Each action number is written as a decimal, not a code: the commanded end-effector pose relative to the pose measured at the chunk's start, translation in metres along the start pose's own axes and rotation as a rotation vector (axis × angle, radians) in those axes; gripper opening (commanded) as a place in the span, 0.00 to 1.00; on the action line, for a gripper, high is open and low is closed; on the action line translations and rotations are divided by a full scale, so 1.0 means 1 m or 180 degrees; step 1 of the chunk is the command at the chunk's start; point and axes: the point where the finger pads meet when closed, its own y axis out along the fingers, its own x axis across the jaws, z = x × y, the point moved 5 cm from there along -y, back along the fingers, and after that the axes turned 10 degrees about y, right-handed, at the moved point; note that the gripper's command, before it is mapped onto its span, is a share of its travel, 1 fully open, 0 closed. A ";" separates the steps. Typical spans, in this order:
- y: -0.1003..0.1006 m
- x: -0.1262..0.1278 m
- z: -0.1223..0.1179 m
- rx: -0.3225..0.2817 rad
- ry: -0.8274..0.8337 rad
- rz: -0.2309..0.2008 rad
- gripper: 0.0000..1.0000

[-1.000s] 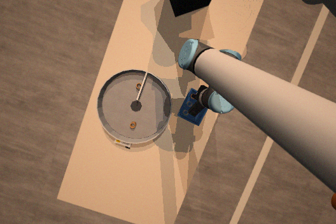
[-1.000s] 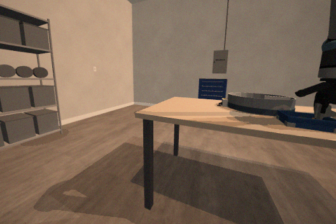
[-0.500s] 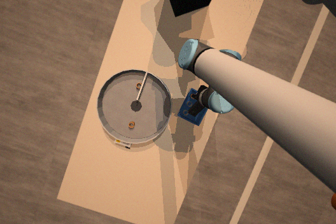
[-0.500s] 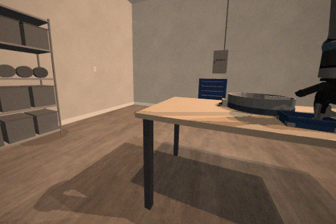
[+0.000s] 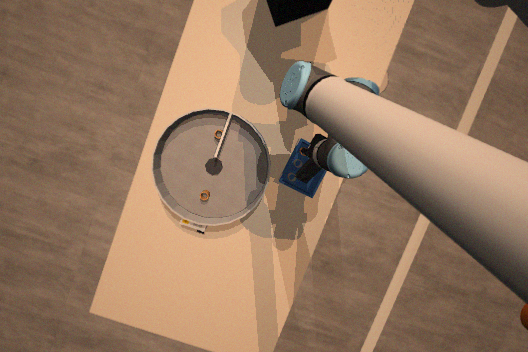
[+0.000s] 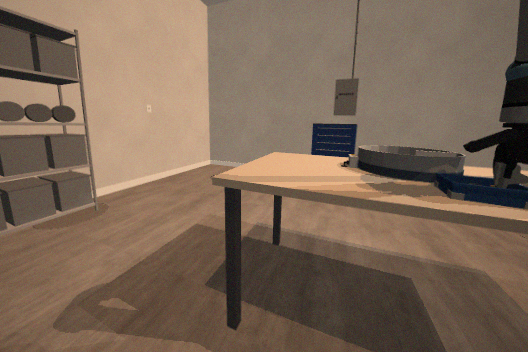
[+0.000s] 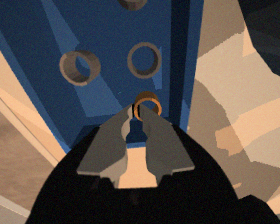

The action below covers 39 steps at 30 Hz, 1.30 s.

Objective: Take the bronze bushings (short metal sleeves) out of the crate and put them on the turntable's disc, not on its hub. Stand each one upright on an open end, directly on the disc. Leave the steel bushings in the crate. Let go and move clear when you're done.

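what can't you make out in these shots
- Crate, top view: the arm covers most of it, so its bushings can't be counted.
- Disc contents, exterior view: the turntable rim hides them.
- Gripper, wrist view: fingertips pinch the bronze bushing; whether it is lifted is unclear.
- Far bushing, wrist view: cut by the top edge.

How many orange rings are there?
3: two on the disc, one by the white bar, one nearer the front; a third in the crate, pinched by the gripper. Others may be hidden.
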 end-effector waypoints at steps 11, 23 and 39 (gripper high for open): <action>-0.001 0.000 0.000 0.0001 -0.0001 0.0001 0.00; -0.021 0.000 0.000 0.0001 -0.0001 0.0001 0.00; -0.079 0.000 0.000 0.0001 -0.0001 0.0001 0.00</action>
